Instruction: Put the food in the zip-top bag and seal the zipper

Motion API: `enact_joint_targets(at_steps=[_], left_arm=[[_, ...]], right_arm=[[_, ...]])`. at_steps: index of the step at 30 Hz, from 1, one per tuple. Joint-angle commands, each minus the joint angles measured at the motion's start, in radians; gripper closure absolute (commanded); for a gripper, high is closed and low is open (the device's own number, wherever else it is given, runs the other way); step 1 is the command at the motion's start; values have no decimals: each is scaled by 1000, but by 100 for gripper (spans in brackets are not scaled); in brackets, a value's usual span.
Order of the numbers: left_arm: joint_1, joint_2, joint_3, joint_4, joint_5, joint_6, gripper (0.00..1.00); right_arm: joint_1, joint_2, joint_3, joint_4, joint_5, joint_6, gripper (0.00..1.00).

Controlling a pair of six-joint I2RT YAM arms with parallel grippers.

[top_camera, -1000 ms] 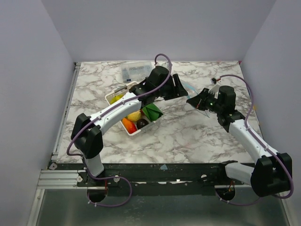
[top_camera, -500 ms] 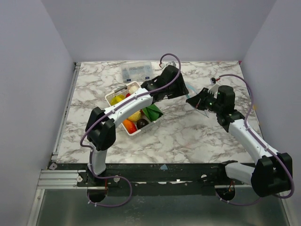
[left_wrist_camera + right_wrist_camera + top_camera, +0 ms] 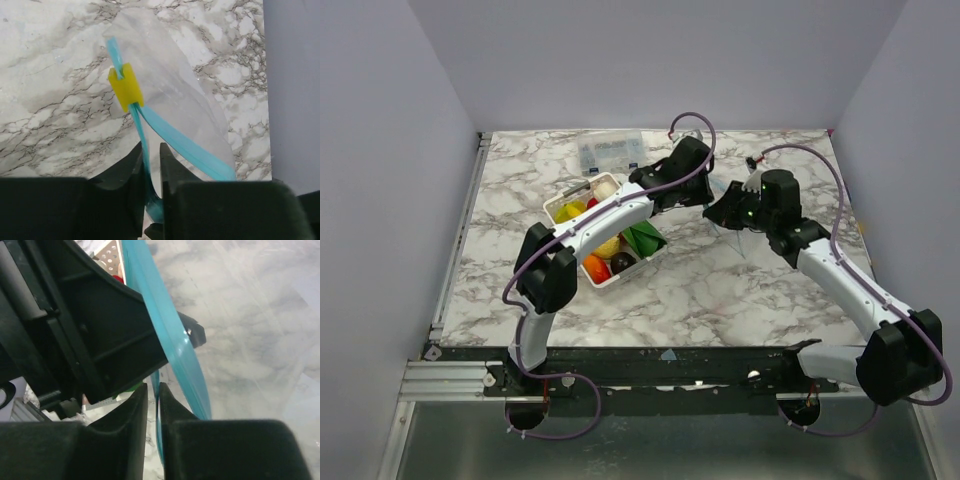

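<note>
Swung across from the white tray (image 3: 640,263), the left tool (image 3: 150,150) had just clamped onto the zipper (image 3: 185,147) of the zip-top bag (image 3: 165,85), right of centre toward the surface's far edge, where the right tool (image 3: 152,390) also pinched the strip. The food (image 3: 607,246) lay in the tray, so opening the mouth probably came next.

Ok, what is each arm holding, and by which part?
Both hold the bag by its zipper: the left jaws pinch one blue strip below the yellow slider, and the right jaws are also on the blue strip.
</note>
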Motion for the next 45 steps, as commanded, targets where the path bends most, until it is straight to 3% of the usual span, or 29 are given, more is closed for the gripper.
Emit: enact_joint_targets(at_steps=[1, 7, 10, 12, 13, 18, 21, 25, 29, 33, 37, 43, 45], left_arm=[[-6, -41, 24, -32, 17, 130, 92], [12, -86, 8, -59, 92, 180, 95], [22, -104, -3, -59, 141, 171, 95], [28, -114, -8, -57, 162, 169, 95], [30, -117, -11, -54, 166, 171, 95], [47, -120, -26, -43, 202, 165, 95], [56, -115, -24, -51, 227, 168, 95], [66, -109, -19, -64, 261, 172, 96], [68, -105, -17, -60, 282, 170, 97], [70, -100, -14, -70, 302, 168, 97], [70, -98, -14, -65, 314, 153, 97], [79, -86, -11, -67, 332, 143, 98], [82, -82, -9, -65, 339, 137, 98]], right_arm=[[68, 33, 104, -182, 178, -83, 75], [96, 20, 269, -350, 208, -134, 57], [95, 6, 348, -405, 148, -175, 33], [95, 11, 413, -459, 94, -218, 2], [96, 12, 431, -467, 78, -244, 0], [95, -14, 415, -405, 127, -248, 0], [95, -42, 391, -354, 71, -248, 0], [96, -74, 368, -321, 71, -212, 16], [96, -110, 382, -314, -40, -166, 16], [95, -138, 370, -351, 140, -147, 17], [104, -49, 421, -491, 323, -195, 27], [307, 31, 479, -584, 734, -200, 30], [321, 44, 470, -574, 788, -202, 39]])
